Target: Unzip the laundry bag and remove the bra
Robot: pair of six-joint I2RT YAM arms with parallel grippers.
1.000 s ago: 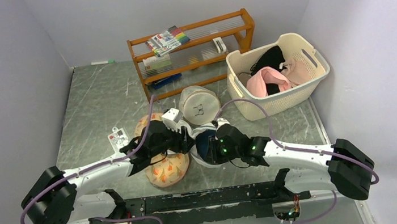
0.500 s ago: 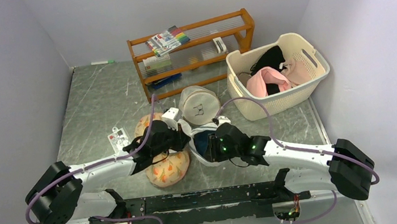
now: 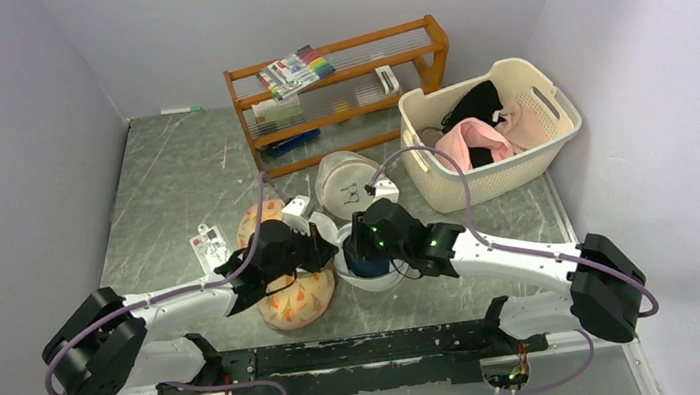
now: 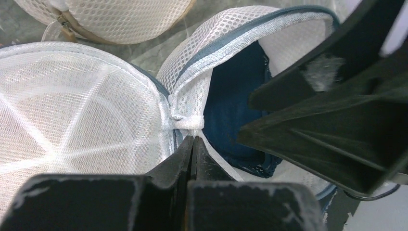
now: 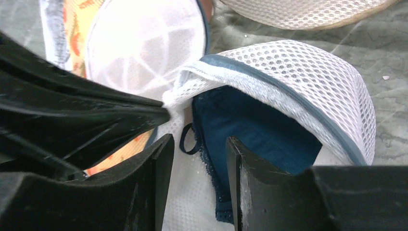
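The laundry bag (image 3: 383,276) lies unzipped between my grippers, its white mesh wall (image 5: 308,82) arched over the opening and its spoked round face (image 4: 72,120) folded back to the left. A dark blue bra (image 5: 260,125) with a lace edge lies inside, also seen as the bra (image 4: 231,96) in the left wrist view. My left gripper (image 4: 192,140) is shut, pinching the bag's mesh rim at the seam where face and wall meet. My right gripper (image 5: 197,163) is open at the bag's mouth, its fingers standing either side of the bra's lace edge.
A peach floral pouch (image 3: 294,303) lies under the left arm. A second round bag with dark print (image 3: 350,185) stands behind. A wooden rack (image 3: 342,83) and a cream basket (image 3: 524,157) of clothes are at the back. A small white card (image 3: 208,243) lies left.
My left gripper has shut on the bag's rim. My right gripper has opened and moved forward over the bag's mouth, exposing the blue bra.
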